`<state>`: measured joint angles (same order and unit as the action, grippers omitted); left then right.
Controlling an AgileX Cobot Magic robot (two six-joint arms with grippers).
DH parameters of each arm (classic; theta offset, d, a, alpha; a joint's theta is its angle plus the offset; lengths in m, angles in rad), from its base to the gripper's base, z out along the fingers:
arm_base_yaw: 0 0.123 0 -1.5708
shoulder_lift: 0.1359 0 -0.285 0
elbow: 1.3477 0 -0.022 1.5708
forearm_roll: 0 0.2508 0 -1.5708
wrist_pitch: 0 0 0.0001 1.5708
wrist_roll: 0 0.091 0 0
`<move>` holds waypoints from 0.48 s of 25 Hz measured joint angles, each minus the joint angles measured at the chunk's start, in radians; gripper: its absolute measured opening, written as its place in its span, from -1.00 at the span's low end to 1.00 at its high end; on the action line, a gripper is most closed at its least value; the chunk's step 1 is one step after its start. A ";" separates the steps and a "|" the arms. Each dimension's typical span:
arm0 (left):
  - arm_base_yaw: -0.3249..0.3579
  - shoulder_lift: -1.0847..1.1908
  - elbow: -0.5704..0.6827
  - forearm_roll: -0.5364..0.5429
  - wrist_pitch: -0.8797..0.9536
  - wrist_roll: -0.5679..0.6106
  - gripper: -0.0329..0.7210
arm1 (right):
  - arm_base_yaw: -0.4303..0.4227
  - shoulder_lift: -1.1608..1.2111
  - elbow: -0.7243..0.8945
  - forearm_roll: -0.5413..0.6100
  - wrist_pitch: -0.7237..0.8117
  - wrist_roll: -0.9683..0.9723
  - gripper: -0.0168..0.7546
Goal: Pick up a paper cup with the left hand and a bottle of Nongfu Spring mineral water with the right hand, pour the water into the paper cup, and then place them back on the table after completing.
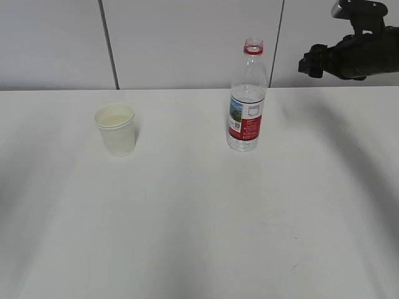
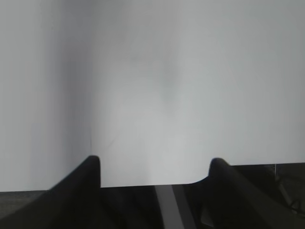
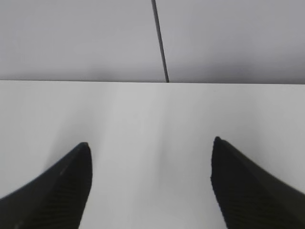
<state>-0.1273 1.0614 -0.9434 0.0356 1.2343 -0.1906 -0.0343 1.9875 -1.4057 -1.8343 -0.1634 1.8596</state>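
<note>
A white paper cup (image 1: pixel 116 129) stands upright on the white table (image 1: pixel 199 218), left of centre. A clear water bottle (image 1: pixel 247 98) with a red label and red neck ring, no cap, stands upright right of centre; water fills it to about the label top. My right gripper (image 1: pixel 310 63) hovers high at the far right, to the right of the bottle. In the right wrist view it (image 3: pixel 150 148) is open and empty over bare table. My left gripper (image 2: pixel 155 162) is open and empty in the left wrist view, over the table's edge; it is out of the exterior view.
A grey panelled wall (image 1: pixel 187 37) with dark seams runs behind the table. In the left wrist view the table's edge (image 2: pixel 143 185) shows, with dark floor below it.
</note>
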 joint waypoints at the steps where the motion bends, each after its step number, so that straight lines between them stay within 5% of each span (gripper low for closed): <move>1: 0.000 -0.052 0.027 0.003 0.000 0.001 0.25 | 0.000 0.000 0.000 0.000 0.000 0.000 0.53; 12: 0.000 -0.579 0.282 0.004 -0.109 0.041 0.25 | 0.000 0.000 0.000 0.000 -0.008 0.023 0.53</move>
<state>-0.1273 0.4824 -0.6610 0.0401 1.1254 -0.1494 -0.0343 1.9875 -1.4057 -1.8343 -0.1712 1.8828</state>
